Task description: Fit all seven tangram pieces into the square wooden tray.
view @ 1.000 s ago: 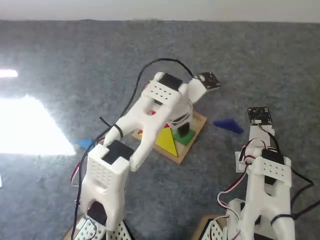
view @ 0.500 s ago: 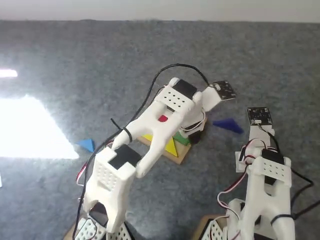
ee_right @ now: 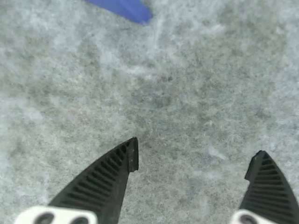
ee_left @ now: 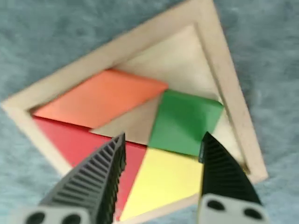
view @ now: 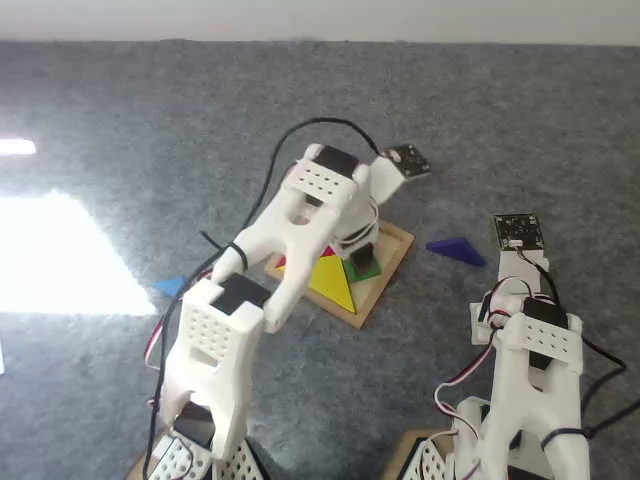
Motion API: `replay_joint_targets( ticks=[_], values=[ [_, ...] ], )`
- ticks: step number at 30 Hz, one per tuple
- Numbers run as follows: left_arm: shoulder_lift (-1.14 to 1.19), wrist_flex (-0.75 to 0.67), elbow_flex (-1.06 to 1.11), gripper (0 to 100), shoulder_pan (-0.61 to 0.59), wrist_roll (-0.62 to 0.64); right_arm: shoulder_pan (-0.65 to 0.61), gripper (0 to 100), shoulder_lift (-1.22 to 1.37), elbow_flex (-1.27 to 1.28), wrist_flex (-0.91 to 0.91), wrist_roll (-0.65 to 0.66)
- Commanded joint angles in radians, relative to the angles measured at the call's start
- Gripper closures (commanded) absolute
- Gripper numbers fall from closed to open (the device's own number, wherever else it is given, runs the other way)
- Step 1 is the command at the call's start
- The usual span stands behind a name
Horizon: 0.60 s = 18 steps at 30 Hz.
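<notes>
Your left gripper (ee_left: 163,136) hangs wide, empty, over tray (ee_left: 224,70). Orange piece (ee_left: 98,95), red piece (ee_left: 70,137), green piece (ee_left: 184,121), yellow piece (ee_left: 163,179) sit inside. Your right gripper (ee_right: 196,145) is wide, empty, near dark blue piece (ee_right: 124,7) on mat (ee_right: 187,84).

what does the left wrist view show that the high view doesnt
Left wrist view adds: the orange piece in full and the red piece partly hidden by a finger, lying flat in the tray, bare wood gaps beside them, and the left end effector open above the pieces.
High view adds: a dark blue piece and a light blue piece lying out on the carpet, plus the right arm.
Both share: the tray, the yellow piece and the green piece.
</notes>
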Motion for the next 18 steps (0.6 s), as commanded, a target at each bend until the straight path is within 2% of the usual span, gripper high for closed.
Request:
replay_joint_targets(
  ticks=[1,7,12,15,18],
  values=[
    [-0.018,0.023,-0.097,75,-0.032,-0.026,-0.005,63.4,-0.025,-0.035,-0.018,-0.002],
    [-0.144,0.206,-0.262,75,-0.04,-0.008,-0.005,63.4,-0.025,-0.035,-0.019,-0.002],
    [-0.359,0.301,-0.288,75,-0.17,0.049,-0.005,63.4,-0.025,-0.035,-0.019,-0.002],
    [-0.483,0.272,-0.16,75,-0.255,0.06,-0.007,63.4,-0.025,-0.035,-0.019,-0.002],
    [-0.535,0.143,0.062,75,-0.236,0.055,-0.007,63.4,-0.025,-0.035,-0.019,-0.002]
  ],
)
